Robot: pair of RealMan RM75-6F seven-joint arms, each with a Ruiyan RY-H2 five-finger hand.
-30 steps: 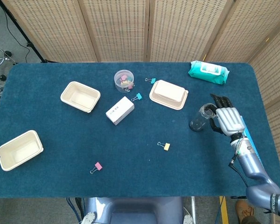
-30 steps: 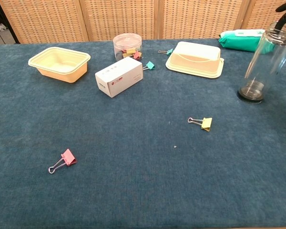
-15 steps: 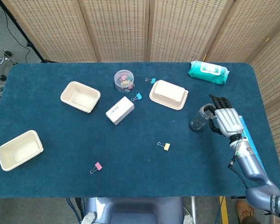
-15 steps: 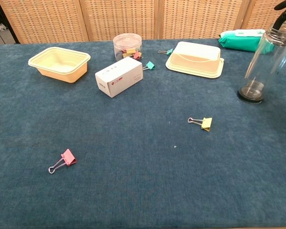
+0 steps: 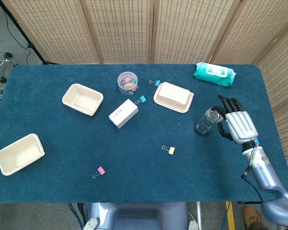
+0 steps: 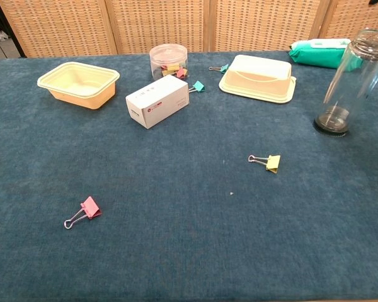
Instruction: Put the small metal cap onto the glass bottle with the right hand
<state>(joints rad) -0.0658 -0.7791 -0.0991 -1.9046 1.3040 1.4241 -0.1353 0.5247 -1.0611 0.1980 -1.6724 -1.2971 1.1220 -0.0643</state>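
The clear glass bottle [image 5: 206, 121] stands upright at the right of the blue table, and the chest view shows it too [image 6: 353, 82]. Its mouth [image 5: 213, 114] looks like a greyish disc; I cannot tell whether that is the small metal cap. My right hand [image 5: 238, 125] hovers just right of the bottle's top with its fingers spread toward it, holding nothing. A narrow gap separates the fingertips [image 5: 222, 102] from the bottle. In the chest view the hand is almost wholly out of frame. Only a dark fingertip of my left hand shows, at the left edge of the head view.
Near the bottle lie a lidded cream box [image 5: 173, 97], a green wipes pack [image 5: 214, 73] and a yellow binder clip [image 5: 170, 150]. Further left are a white carton [image 5: 123, 113], a clear jar of clips [image 5: 127, 82], two cream trays [image 5: 82, 98] [image 5: 20, 154] and a pink clip [image 5: 100, 171].
My right hand has drawn back to the right, off the bottle's mouth. Its dark fingers no longer show at the bottle's top in the chest view. The bottle stays put.
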